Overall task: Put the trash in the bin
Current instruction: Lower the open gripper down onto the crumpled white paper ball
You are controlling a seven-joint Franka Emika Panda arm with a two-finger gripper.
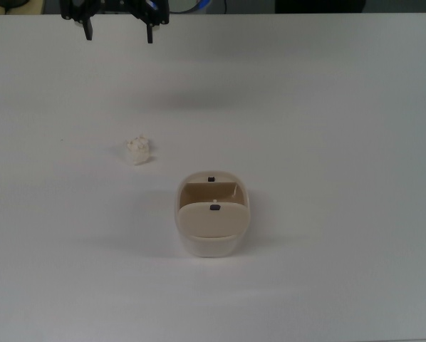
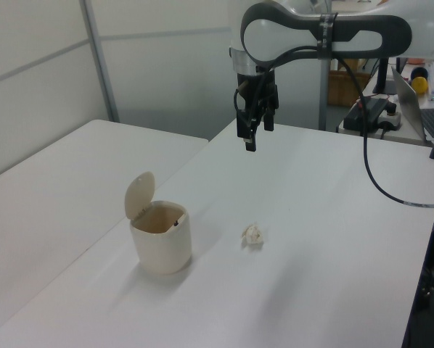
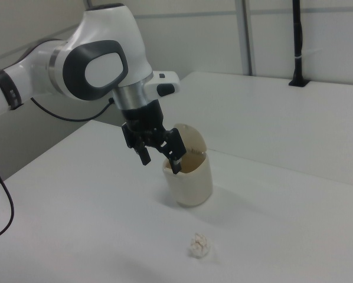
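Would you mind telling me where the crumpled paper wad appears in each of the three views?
Top view: the paper wad lies left of centre, up-left of the bin.
Left view: right of the bin, near the middle.
Right view: bottom centre, below the bin.
Shared landmark: the beige bin, its flap lid open.

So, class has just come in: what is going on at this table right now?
A Franka Panda arm hangs above the white table, its gripper open and holding nothing. The crumpled paper wad lies untouched on the table, apart from the beige bin. The bin's flap lid stands tilted up, leaving the opening clear. The trash is not yet picked up.
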